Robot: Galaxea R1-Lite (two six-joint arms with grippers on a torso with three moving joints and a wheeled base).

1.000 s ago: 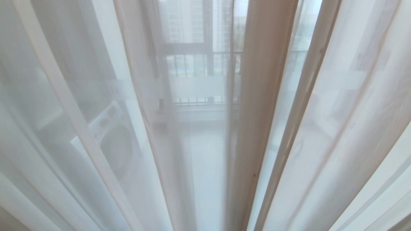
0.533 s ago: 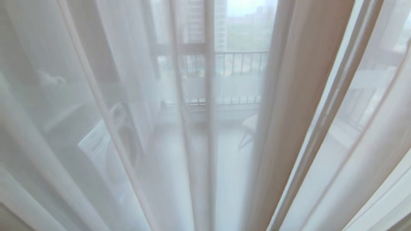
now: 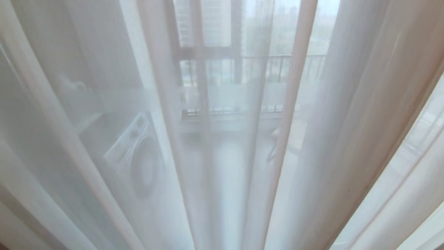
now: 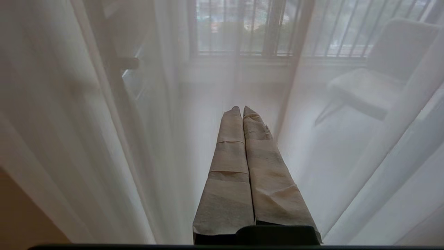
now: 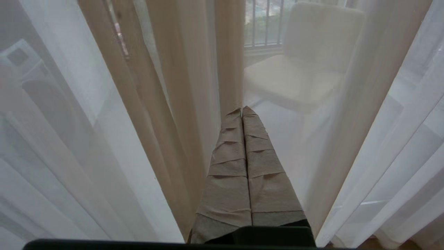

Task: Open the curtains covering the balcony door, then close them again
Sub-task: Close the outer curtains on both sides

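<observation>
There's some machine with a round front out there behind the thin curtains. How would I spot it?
Look through the white sheers that fill the head view to the balcony behind the glass. Left of the barred railing, low down, stands a pale washing machine. Its big dark round door and the small dials above it set it apart from the pale chair further right.

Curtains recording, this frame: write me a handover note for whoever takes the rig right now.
Left gripper: shut, holding nothing, pointed at the sheer.
Right gripper: shut, holding nothing, tips by a beige fold.
Curtains: drawn across the whole head view. Balcony door shows only faintly through the sheer, as do a washing machine and a chair on the balcony.
Done: cannot tell from these pictures whether the curtains were already opened and closed.
Left: confirm that; if not, part the curtains, then draw them shut.
</observation>
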